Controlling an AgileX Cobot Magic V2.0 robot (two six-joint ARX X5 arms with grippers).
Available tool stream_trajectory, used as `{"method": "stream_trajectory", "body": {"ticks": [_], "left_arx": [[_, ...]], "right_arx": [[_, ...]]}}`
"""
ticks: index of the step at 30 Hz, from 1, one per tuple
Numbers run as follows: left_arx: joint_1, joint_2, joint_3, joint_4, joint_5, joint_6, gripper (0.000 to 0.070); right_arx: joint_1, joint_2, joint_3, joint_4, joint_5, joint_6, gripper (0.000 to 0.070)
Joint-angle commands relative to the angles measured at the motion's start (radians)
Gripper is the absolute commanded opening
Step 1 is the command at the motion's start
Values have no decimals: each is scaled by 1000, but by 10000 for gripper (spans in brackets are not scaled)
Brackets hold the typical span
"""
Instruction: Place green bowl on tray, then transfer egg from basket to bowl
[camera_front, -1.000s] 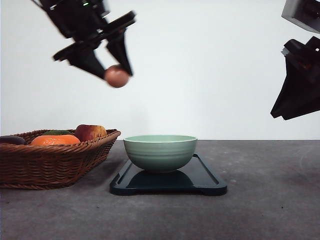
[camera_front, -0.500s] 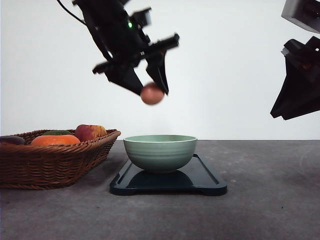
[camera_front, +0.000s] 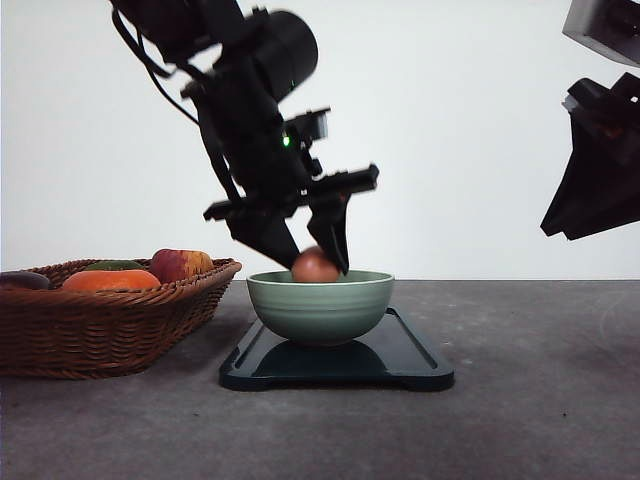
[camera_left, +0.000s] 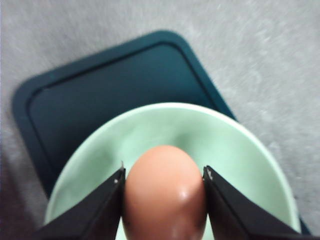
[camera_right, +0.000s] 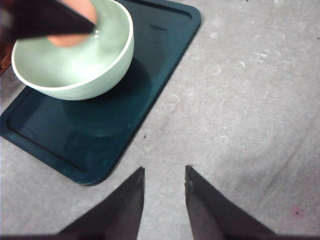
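The pale green bowl (camera_front: 320, 305) stands on the dark tray (camera_front: 410, 355), a little left of its middle. My left gripper (camera_front: 315, 262) is shut on the brown egg (camera_front: 314, 266), which hangs at the bowl's rim, partly inside. From the left wrist, the egg (camera_left: 165, 192) sits between both fingers (camera_left: 100, 210) above the bowl (camera_left: 235, 165) and tray (camera_left: 100, 100). The right gripper (camera_front: 595, 175) hovers high at the right, its fingers (camera_right: 125, 205) open over bare table. The right wrist view shows the bowl (camera_right: 75, 60), the tray (camera_right: 115, 125) and the egg (camera_right: 80, 12). The wicker basket (camera_front: 100, 325) is at the left.
The basket holds an orange fruit (camera_front: 110, 280), a reddish apple (camera_front: 180, 264) and a dark item (camera_front: 22, 280) at its left edge. Grey tabletop (camera_front: 540, 400) stretches in front and to the right of the tray.
The left arm has carried the egg rightward and down, from high above the basket's edge to the bowl's rim. The right arm has stayed where it was.
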Motion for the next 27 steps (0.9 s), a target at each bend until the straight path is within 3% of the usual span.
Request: {"method": "stream_trajectory", "body": {"ticks": [1, 23, 25, 27], "left_arx": [[-13, 29, 20, 23, -3, 8, 223], [-35, 95, 21, -1, -2, 8, 232], [-35, 92, 29, -19, -2, 8, 254], [-35, 90, 38, -33, -2, 8, 319]], "right_arx": [[2, 6, 3, 10, -2, -4, 156], [2, 6, 3, 9, -2, -4, 156], [2, 6, 3, 9, -2, -4, 156], [2, 6, 3, 9, -2, -4, 156]]}}
